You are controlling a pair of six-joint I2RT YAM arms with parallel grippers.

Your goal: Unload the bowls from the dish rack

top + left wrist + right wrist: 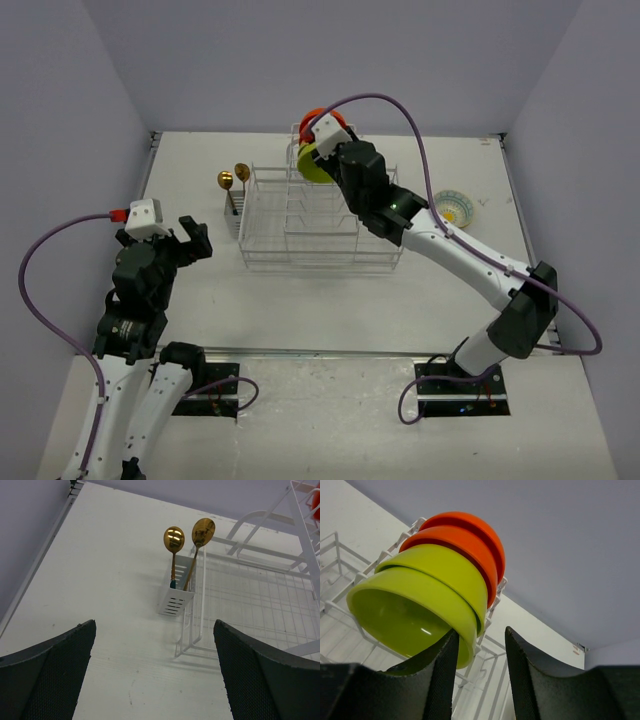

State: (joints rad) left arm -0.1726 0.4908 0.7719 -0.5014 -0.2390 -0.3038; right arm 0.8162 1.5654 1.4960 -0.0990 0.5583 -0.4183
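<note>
Four bowls stand on edge at the far end of the white dish rack (320, 225): two lime-green bowls (405, 610) in front and two orange-red bowls (465, 542) behind. From above they show as green (310, 165) and orange (312, 118). My right gripper (481, 650) is partly open. Its jaws straddle the rim of the nearest green bowl, with the left finger (437, 680) inside it. A pale patterned bowl with a yellow centre (455, 208) sits on the table right of the rack. My left gripper (155, 670) is open and empty, above the table left of the rack (260, 595).
Two gold spoons (174, 539) (203, 531) stand in a small white cutlery holder (176, 600) clipped to the rack's left side. In the top view they are by the rack's far left corner (233, 178). Walls close in the table at the back and sides.
</note>
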